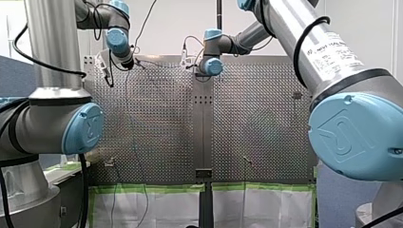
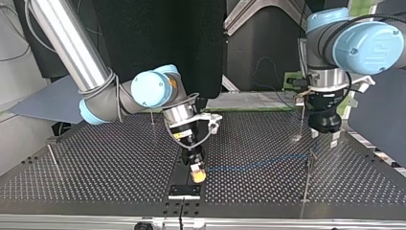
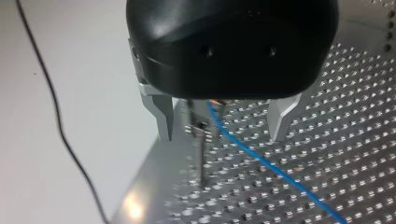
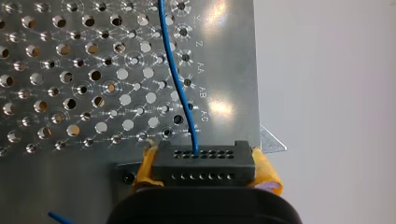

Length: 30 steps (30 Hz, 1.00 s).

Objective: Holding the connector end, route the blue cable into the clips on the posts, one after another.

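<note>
Blue cable (image 4: 180, 84) plugged into the black connector (image 4: 203, 163), leading away from it over the perforated worktop (image 4: 70, 70). Connector clamped between the yellow-padded fingers (image 4: 264, 170) of my right gripper (image 2: 197, 174), low near the worktop's front edge in the top view. Farther along, cable passing between the spread metal fingers (image 3: 161, 116) of my left gripper (image 3: 222, 126), just beside a thin post (image 3: 201, 158).

Blue cable (image 4: 175, 70), black connector (image 4: 203, 163), yellow pads (image 4: 267, 171), perhaps silver perforated table (image 4: 70, 70).
</note>
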### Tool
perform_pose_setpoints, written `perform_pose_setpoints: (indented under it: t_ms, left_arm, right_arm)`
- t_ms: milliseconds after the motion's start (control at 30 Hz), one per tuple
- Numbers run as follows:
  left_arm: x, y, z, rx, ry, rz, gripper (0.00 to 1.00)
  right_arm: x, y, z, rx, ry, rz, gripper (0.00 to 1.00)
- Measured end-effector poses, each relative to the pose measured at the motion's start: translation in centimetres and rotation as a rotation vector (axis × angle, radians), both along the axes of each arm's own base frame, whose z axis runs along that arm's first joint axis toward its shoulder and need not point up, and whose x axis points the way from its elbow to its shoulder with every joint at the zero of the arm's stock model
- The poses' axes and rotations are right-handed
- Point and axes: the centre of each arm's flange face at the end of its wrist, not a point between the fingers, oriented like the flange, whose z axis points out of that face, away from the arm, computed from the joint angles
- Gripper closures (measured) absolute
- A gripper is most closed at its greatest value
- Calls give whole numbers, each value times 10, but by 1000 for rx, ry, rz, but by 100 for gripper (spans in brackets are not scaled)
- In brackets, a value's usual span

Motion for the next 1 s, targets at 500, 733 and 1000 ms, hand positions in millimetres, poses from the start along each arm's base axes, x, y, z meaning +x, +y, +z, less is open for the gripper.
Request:
perform_pose_setpoints:
  t_ms: [500,733,1000]
  left_arm:
    - [-8,-23,12,126,-42,-61,0]
    - [-9,-25,11,149,-37,-53,0]
    - [-8,-25,9,152,-31,-52,0]
  right_arm:
    - [-1,-1,0,1,-1,-1,100]
    - [-2,-2,0,1,-1,-4,100]
    - [-2,-3,0,3,-5,-1,100]
